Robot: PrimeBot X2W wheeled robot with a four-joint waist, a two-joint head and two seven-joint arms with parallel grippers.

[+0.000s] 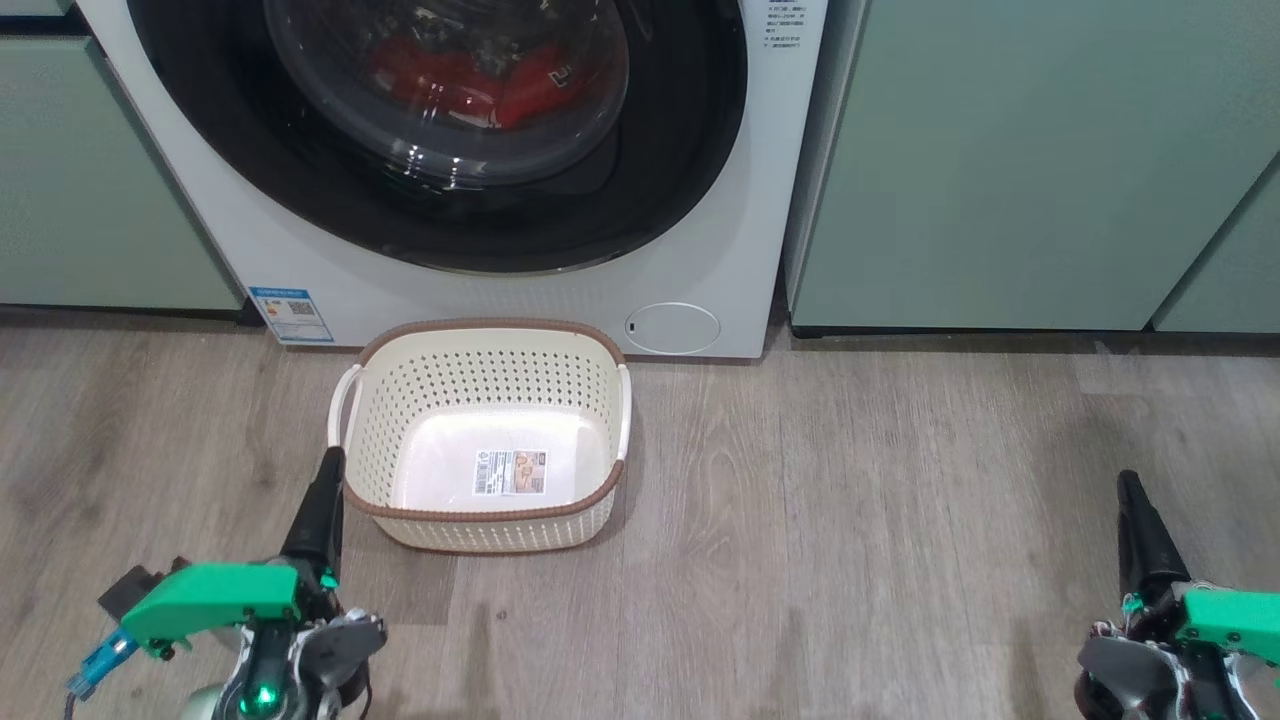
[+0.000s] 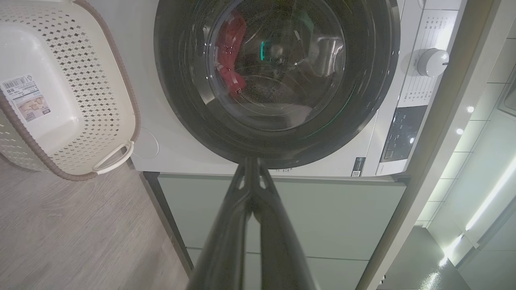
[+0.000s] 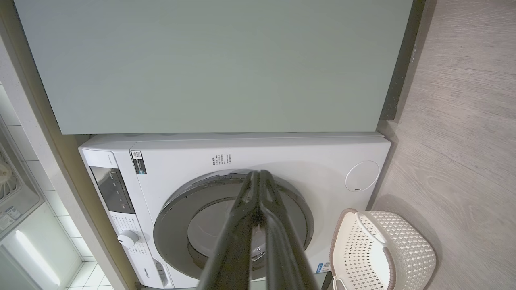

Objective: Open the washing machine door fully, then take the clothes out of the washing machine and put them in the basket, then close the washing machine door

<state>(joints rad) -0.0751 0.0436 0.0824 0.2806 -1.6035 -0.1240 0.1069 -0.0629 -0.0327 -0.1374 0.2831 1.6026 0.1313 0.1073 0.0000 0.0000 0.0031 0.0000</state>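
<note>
While the washing machine door (image 1: 450, 215) is shut, left gripper (image 1: 330, 458) and right gripper (image 1: 1128, 480) hang, jaws together; reaching its rim likely comes first.

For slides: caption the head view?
Washing machine door shut, red clothes behind it, empty basket on the floor in front, left tool and right tool shut.

Both arms are held low and well apart, the left gripper (image 1: 329, 468) and the right gripper (image 1: 1130, 487) each empty, with its two long dark fingers pressed together and pointing forward.
</note>
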